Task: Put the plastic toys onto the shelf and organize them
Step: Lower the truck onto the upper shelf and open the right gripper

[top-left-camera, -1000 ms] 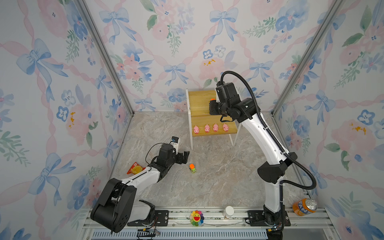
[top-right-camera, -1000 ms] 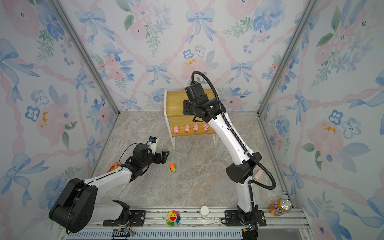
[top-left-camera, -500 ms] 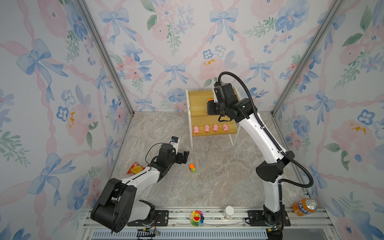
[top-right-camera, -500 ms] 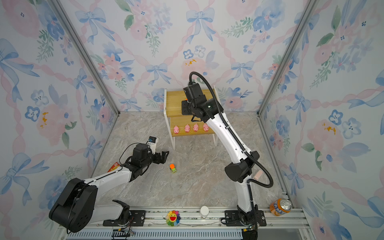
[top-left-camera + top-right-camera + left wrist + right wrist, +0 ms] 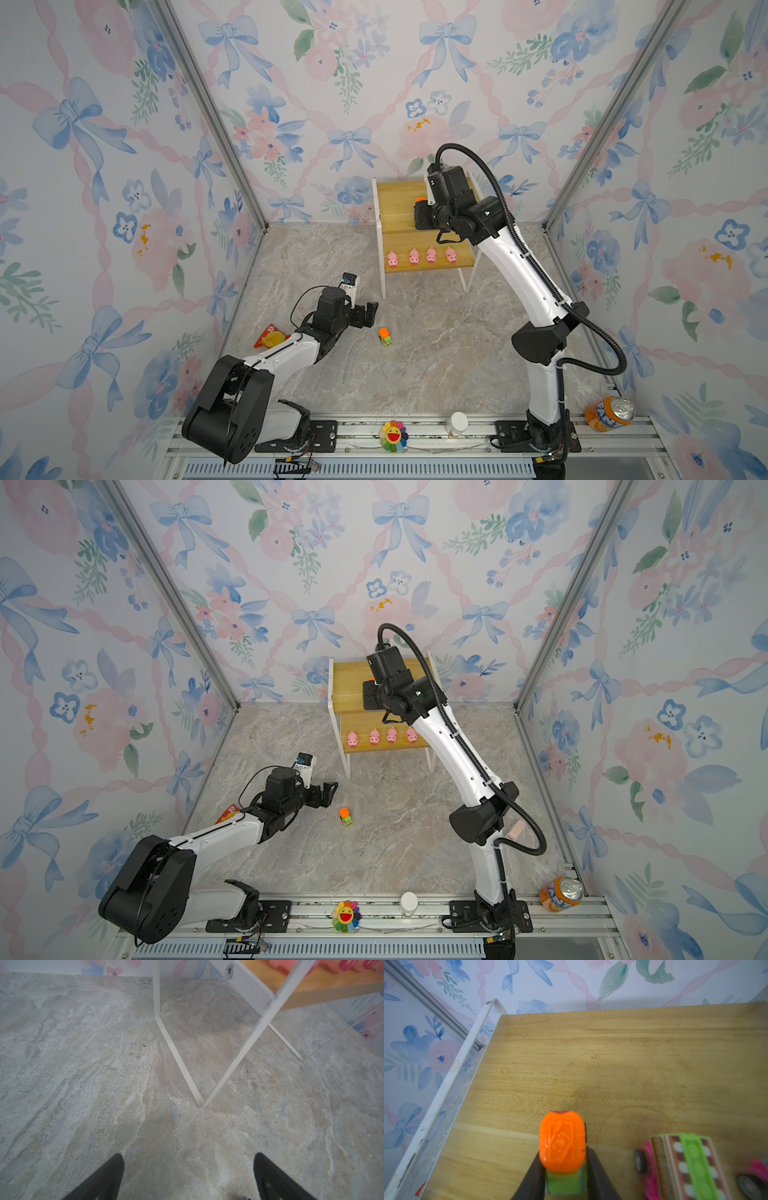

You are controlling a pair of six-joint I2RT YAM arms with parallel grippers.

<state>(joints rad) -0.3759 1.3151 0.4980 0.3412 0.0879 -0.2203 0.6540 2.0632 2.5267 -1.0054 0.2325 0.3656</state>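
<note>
Starting at the left, the orange-red snack packet (image 5: 270, 336) lies beside the left arm, whose left gripper (image 5: 365, 315) hovers low over the marble floor (image 5: 436, 353) exactly where it was a second ago, jaws spread wide on nothing. Just past it the loose green car (image 5: 385, 336) sits on the floor, unmoved and well short of the shelf (image 5: 399, 199). On the lower board the four pink pigs (image 5: 414, 256) stand in a tidy row. Above them the right gripper (image 5: 419, 206) has crept a little leftward along the top board within the last second. It is clamped on the second green car (image 5: 561, 1142), its jaws pressed against both sides of the green body. I take that as final positioning before a release, which would leave only the floor car to fetch. Both top views hide nearly all of this behind the wrist, showing just a speck of orange. The right wrist view alone reveals the grip and a pink striped-roof car (image 5: 683, 1165) parked just beside, with another pink car (image 5: 756, 1176) at the frame edge. Whether the held car's wheels touch the wood I cannot tell. The left wrist view adds only bare floor between the spread jaws.
</note>
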